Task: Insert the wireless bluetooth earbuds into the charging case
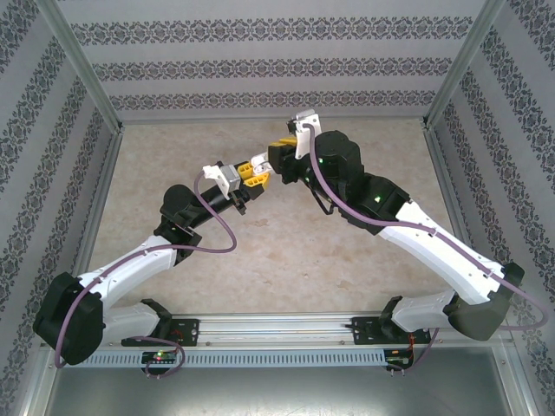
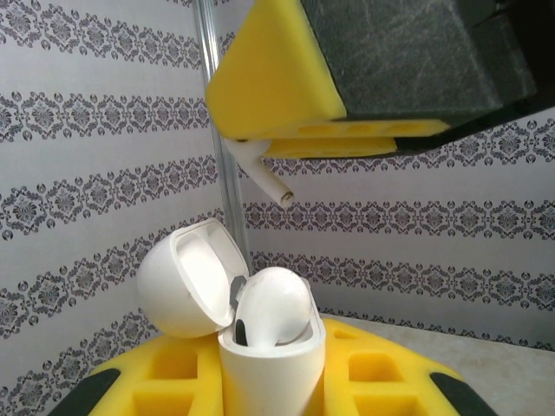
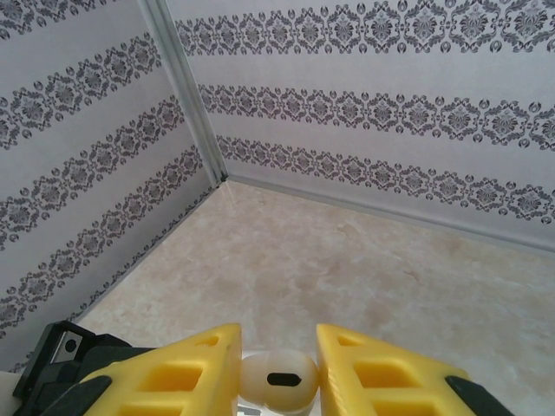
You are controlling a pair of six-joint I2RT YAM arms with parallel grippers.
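Both arms meet in mid-air well above the surface [image 3: 347, 260]. The left pincer [image 2: 270, 392] is closed narrow on the white charging case [image 2: 264, 368] and holds it upright with its lid [image 2: 186, 277] swung back. A seated earbud [image 2: 273, 303] fills one well. The other well is hidden behind it, so I cannot tell exactly where the free opening lies. The right pincer [image 3: 277, 368] is clamped on a white earbud [image 3: 277, 379] by its bulb. From the left wrist view its stem pokes out below the yellow finger, slanting down toward the case but apart from it and above it. The main risk, as I judge it, is that slant: a stem that comes down tilted or off to one side could land on the seated earbud or on the case rim instead of in the free well. A push there could twist the case in its narrow grip, or lever the small, smooth bud out of the right pincer. With nothing underneath, a slipped bud would drop to the surface. A descent that drifts left could also hit the open lid and knock it shut. Releasing before the stem is fully down would leave the bud perched and loose.
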